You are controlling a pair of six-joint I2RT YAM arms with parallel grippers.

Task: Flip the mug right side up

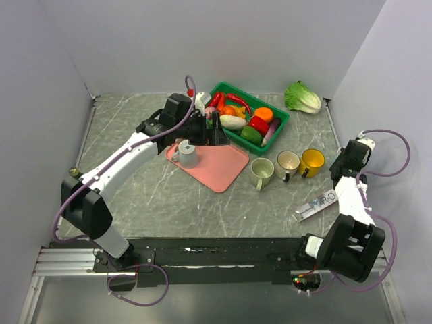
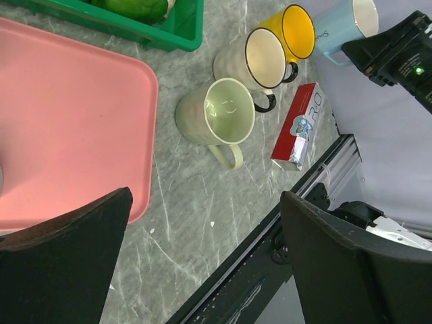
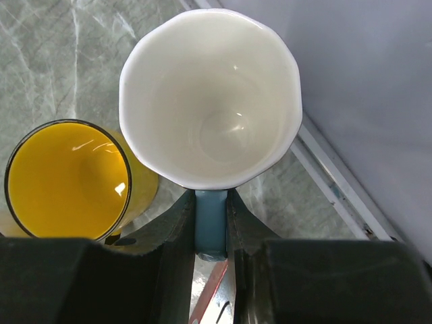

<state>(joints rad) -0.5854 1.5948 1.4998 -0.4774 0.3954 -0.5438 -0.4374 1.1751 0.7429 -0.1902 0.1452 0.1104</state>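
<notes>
At the near right of the counter (image 1: 135, 196), the right pincer (image 3: 210, 233) is clamped tight on the handle of the blue mug (image 3: 210, 101), which is mouth up just right of the yellow mug (image 3: 67, 179). Farther left, a grey mug (image 1: 187, 155) stands on the pink tray (image 1: 223, 169); I cannot tell which way up. Just beyond, the left pincer (image 2: 206, 223) hangs wide open, holding nothing, near the green basket (image 1: 283, 123).
</notes>
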